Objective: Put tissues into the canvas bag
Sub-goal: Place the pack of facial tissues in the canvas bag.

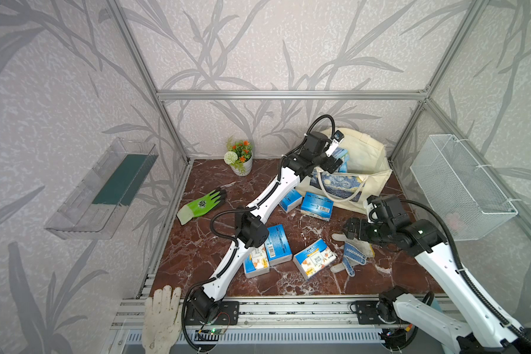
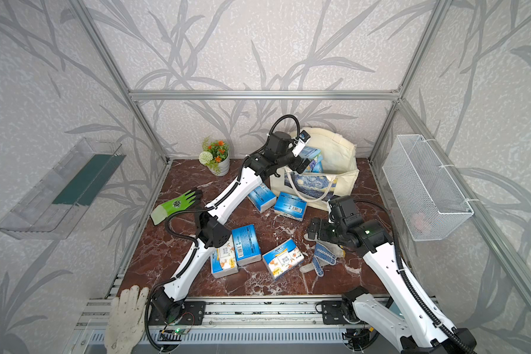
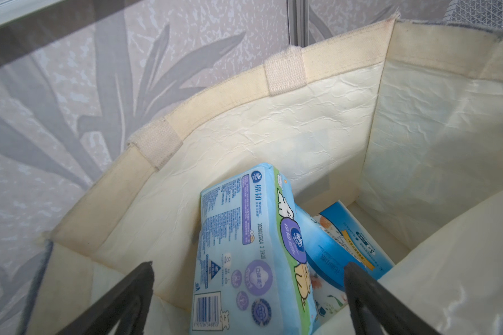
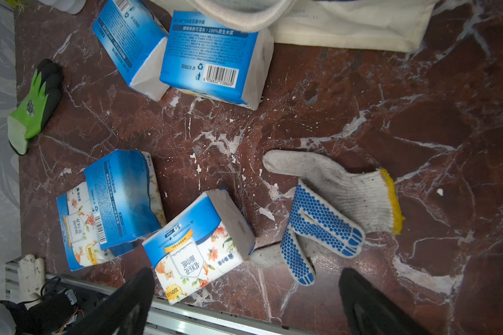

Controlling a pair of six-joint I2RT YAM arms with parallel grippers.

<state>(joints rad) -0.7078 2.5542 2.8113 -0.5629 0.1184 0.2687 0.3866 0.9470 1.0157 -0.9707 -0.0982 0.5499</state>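
Note:
The cream canvas bag [image 1: 369,153] [image 2: 341,153] stands open at the back right of the table. My left gripper [image 1: 337,160] [image 3: 249,265] hangs open over its mouth. A paler blue tissue pack [image 3: 244,240] leans inside the bag between the fingers, with a gap on each side, on top of a blue floral pack [image 3: 349,240]. Several tissue packs lie on the marble, among them a barcode pack [image 1: 317,206] [image 4: 212,58] and a floral pack [image 1: 314,259] [image 4: 201,246]. Open and empty, my right gripper [image 1: 350,230] [image 4: 246,271] hovers above the table near the floral pack.
A white-and-blue dotted glove [image 1: 351,256] [image 4: 331,200] lies under the right gripper. A green glove [image 1: 203,205] lies at the left and a flower pot [image 1: 241,156] stands at the back. A wire basket [image 1: 460,187] hangs on the right wall, a clear shelf [image 1: 101,190] on the left.

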